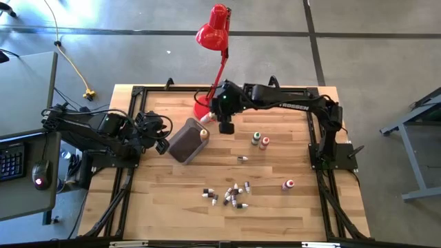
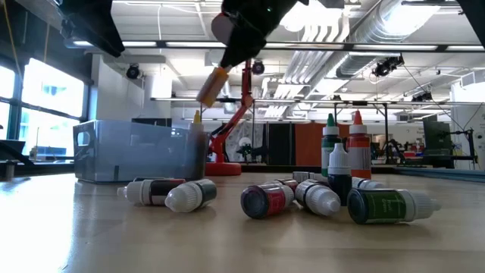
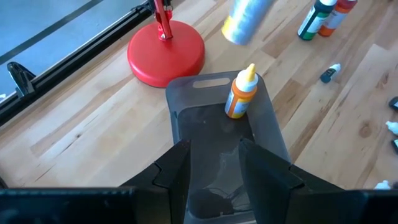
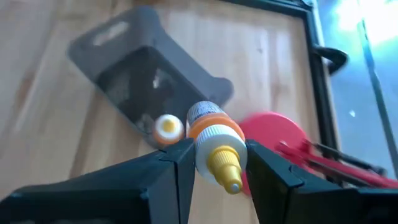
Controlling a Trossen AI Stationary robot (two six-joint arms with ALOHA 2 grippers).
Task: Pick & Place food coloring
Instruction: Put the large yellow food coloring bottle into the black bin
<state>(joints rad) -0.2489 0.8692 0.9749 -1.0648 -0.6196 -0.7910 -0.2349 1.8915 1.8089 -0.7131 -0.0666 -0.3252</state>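
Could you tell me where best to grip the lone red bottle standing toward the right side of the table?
The red bottle stands upright and apart from the others, so probably from straight above, end effector fingers closing across its round body below the white cap; a side approach risks tipping it.

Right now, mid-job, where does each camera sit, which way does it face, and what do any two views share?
High view: overhead, straight down; both arms, the grey translucent plastic tub, the red desk lamp.
Low view: table height, level across fallen small squeeze bottles.
Left wrist view: past the left gripper into the tub, where an orange bottle with yellow cap stands.
Right wrist view: the right gripper clamps a second orange yellow-capped bottle above the tub.
Shared: both wrist views show the tub, the standing bottle and the lamp's base.
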